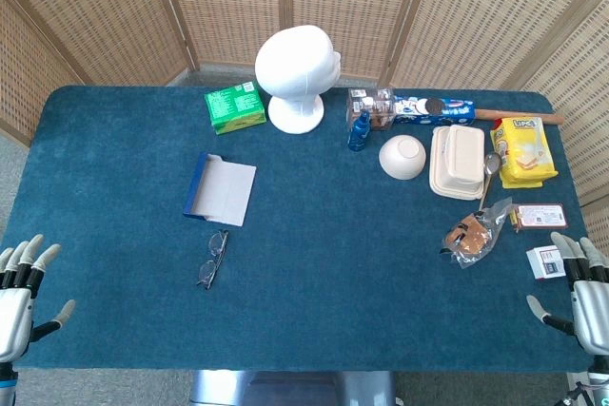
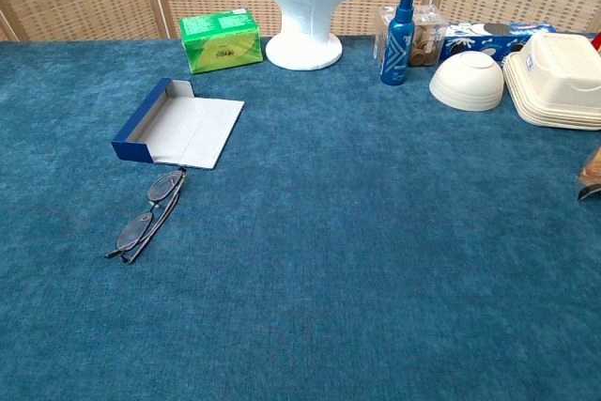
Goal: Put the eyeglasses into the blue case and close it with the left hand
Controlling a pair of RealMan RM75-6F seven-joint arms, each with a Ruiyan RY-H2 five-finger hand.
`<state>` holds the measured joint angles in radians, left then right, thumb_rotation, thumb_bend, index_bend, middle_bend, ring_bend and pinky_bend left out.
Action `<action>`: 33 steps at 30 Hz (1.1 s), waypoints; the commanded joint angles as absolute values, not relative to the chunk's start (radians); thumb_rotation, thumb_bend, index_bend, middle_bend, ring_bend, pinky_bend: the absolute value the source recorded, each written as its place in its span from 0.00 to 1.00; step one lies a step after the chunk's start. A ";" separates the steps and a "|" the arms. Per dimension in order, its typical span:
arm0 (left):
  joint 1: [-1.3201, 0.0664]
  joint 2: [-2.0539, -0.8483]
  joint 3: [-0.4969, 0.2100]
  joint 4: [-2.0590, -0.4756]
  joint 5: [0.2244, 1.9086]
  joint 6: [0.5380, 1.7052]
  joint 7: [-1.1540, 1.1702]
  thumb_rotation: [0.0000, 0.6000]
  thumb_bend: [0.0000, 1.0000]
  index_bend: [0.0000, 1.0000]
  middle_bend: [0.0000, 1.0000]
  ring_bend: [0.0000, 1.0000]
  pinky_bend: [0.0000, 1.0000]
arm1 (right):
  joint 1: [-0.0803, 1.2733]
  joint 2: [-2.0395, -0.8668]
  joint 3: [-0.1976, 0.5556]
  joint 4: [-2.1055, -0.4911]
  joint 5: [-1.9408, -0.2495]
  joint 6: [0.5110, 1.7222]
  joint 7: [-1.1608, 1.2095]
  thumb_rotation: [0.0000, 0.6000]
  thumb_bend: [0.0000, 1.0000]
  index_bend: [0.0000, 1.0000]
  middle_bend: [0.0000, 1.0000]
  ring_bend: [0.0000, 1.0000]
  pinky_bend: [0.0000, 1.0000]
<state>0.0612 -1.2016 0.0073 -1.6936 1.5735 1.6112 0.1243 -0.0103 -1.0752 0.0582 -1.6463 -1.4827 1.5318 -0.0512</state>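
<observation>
The eyeglasses [image 1: 212, 259] [image 2: 148, 214] lie folded on the blue cloth, just in front of the blue case [image 1: 219, 189] [image 2: 177, 125]. The case lies open, its grey lid flap flat on the table and its blue trough on the left side. My left hand [image 1: 21, 284] hovers at the table's near left corner, fingers spread and holding nothing, well to the left of the glasses. My right hand [image 1: 580, 290] is at the near right corner, also spread and empty. Neither hand shows in the chest view.
At the back stand a white foam head [image 1: 297, 75], a green box [image 1: 234, 106], a blue spray bottle [image 1: 359, 130], a cookie pack [image 1: 434, 108]. To the right are a white bowl [image 1: 402, 156], a clamshell box [image 1: 458, 161], a yellow snack bag [image 1: 522, 150], a bagged pastry [image 1: 473, 234] and small boxes [image 1: 544, 261].
</observation>
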 commanded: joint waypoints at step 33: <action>-0.095 -1.099 -0.005 -1.764 1.596 1.387 0.211 1.00 0.22 0.17 0.04 0.00 0.00 | -0.028 -1.069 0.057 -1.633 -1.465 1.544 -0.031 0.87 0.24 0.00 0.12 0.00 0.14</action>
<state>-0.0760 -1.1061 -0.0011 -1.7539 1.5994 1.4108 0.2089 -0.0283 -1.0685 0.0567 -1.6335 -1.4647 1.5440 -0.0310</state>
